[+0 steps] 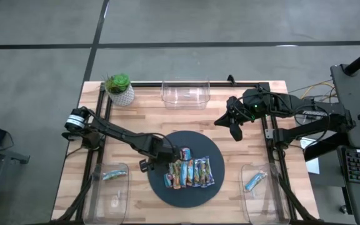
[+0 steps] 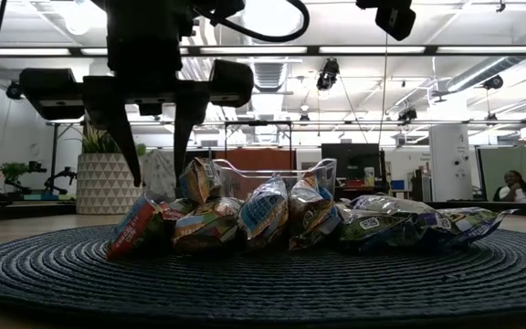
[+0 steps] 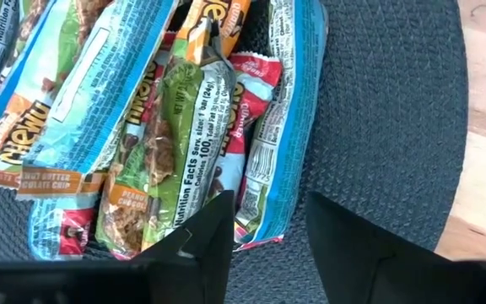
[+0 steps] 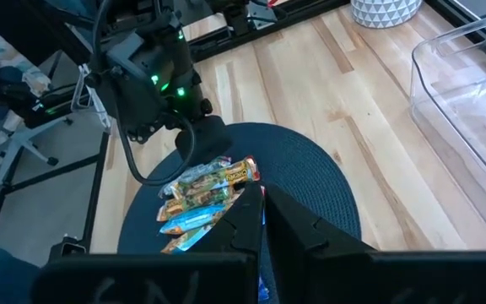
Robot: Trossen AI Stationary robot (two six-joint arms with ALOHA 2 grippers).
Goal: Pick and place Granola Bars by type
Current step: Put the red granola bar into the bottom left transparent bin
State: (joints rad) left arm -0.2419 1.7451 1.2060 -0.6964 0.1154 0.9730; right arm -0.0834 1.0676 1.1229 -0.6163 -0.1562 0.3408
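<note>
**A:** ok so how many bars are we looking at? I make it roughly six or seven shiny wrapped granola bars (image 1: 189, 172) bunched on the big dark round woven mat (image 1: 220, 153), though they overlap so I can't swear to it. Plus one bright blue wrapped bar (image 1: 254, 181) in the clear plastic bin at the right front corner (image 1: 264, 200), and one pale blue-green bar (image 1: 112, 175) in the clear bin at the left front corner (image 1: 108, 197).

**B:** Same count here. There's a third clear bin (image 1: 185, 94) at the back edge, and one small potted green plant in a white patterned pot (image 1: 120, 89) beside it.

**A:** Any writing legible? In the left wrist view I can read "CHEWY" on an orange corner, "Nutrition Facts" on a green wrapper, and something like "PEANUT BUTTER ... CHIP" on an orange strip. No brand name I'd trust.

**B:** Agreed. Orientation: from above, the pile's bars lie side by side, long axes running front to back across the table, a few slightly tilted.

**A:** Grippers?

**B:** Left gripper (image 1: 170, 161) hangs over the pile's left end, fingers apart and gripping nothing, tips just above the wrappers in the low view. Right gripper (image 1: 235, 131) is up past the mat's right rear, away from the bars, fingers clenched together on nothing.
</note>
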